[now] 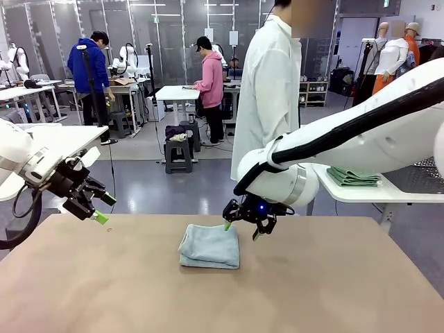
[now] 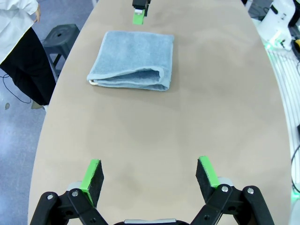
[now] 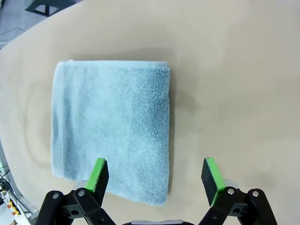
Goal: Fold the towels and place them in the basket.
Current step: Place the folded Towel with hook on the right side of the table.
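Observation:
One pale blue-grey towel [image 1: 210,246] lies folded into a thick rectangle near the far middle of the table. My right gripper [image 1: 241,230] hangs open just above the towel's far right corner, nothing between its fingers. From the right wrist, the towel [image 3: 111,125] spreads flat below, with one green pad [image 3: 100,173] over its near edge. My left gripper [image 1: 97,208] is open in the air above the table's left side, well away from the towel. Its wrist view looks across the bare tabletop to the towel [image 2: 133,66], folded edges facing me. The basket is out of view.
The brown table [image 1: 312,284] has wide bare room around the towel. A person in a white coat [image 1: 267,97] stands at the far edge. Green folded cloths [image 1: 352,177] lie on a white side table at the right.

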{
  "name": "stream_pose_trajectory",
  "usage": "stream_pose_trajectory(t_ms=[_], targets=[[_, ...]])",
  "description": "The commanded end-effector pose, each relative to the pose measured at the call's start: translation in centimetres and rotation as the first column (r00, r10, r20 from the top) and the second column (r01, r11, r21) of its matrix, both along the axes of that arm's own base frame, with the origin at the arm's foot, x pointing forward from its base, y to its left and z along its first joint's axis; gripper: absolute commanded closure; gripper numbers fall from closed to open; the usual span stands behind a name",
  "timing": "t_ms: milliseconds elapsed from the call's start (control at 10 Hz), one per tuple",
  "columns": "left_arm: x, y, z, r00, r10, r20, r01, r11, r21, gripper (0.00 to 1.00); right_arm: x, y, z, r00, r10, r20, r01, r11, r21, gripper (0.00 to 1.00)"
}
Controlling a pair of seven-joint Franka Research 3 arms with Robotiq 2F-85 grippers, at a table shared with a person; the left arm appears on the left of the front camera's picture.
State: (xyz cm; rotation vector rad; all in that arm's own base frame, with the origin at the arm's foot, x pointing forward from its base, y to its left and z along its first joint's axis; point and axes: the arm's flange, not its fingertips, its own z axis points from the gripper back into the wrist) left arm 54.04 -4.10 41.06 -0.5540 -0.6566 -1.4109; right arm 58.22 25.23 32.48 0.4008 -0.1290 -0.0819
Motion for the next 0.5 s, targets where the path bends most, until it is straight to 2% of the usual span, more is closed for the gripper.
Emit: stream_pose_trajectory(t_ms=[0, 400], targets=[[0.0, 0.0, 0.2, 1.0, 0.009, -0.004, -0.009, 1.0, 0.008, 0.0, 1.2, 0.8, -0.3, 0.999, -0.044, 0.002, 0.044, 0.999, -0.017, 0.0], [0.0, 0.0, 0.2, 1.0, 0.009, -0.004, -0.009, 1.0, 0.008, 0.0, 1.5, 2.3, -2.0, 1.0, -0.015, -0.023, 0.014, 1.0, -0.018, 0.0]])
